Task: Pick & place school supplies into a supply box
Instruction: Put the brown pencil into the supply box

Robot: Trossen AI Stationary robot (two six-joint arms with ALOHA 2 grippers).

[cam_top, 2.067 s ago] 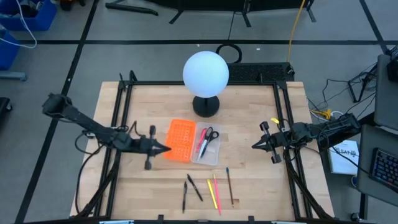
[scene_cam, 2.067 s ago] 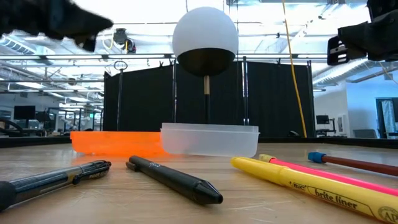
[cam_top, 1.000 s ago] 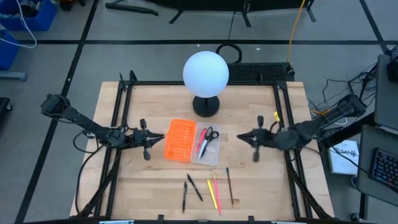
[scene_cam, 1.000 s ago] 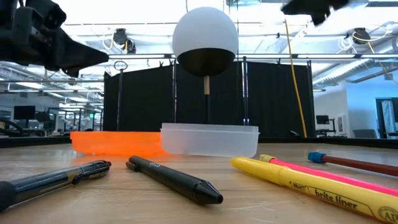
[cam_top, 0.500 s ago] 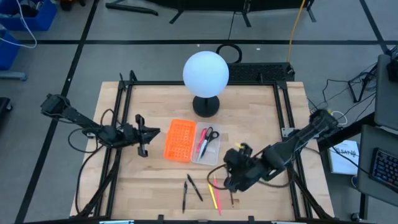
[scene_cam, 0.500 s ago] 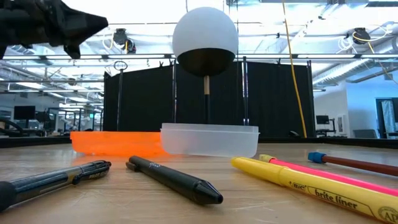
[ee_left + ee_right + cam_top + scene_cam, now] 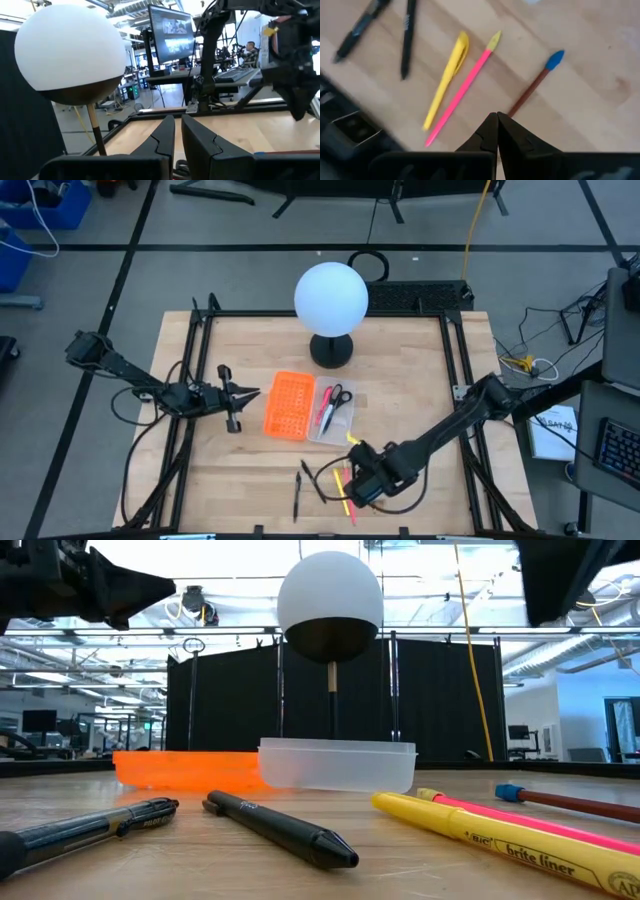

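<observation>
The supply box (image 7: 334,416) is a clear tray mid-table, holding small scissors (image 7: 337,395) and a pink-red pen (image 7: 325,413). It also shows in the low view (image 7: 337,765). Near the table's near edge lie two black pens (image 7: 306,486), a yellow pen (image 7: 447,80), a pink pen (image 7: 465,87) and a brown pencil with a blue cap (image 7: 532,87). My right gripper (image 7: 496,120) is shut and hangs above these, pointing down, its tips over the brown pencil's bare end. My left gripper (image 7: 247,393) is slightly open, held above the table left of the orange panel.
An orange perforated panel (image 7: 290,405) lies against the box's left side. A white globe lamp (image 7: 331,295) stands on a black base (image 7: 331,350) toward the far edge. Black rails (image 7: 455,380) frame the table. Bare wood lies left and right of the pens.
My right gripper has swung from mid-air at the table's right half toward the near edge and leftward, tipping from level to pointing down over the loose pens. My left gripper has drawn back slightly toward the left edge. The pens and the box have not moved.
</observation>
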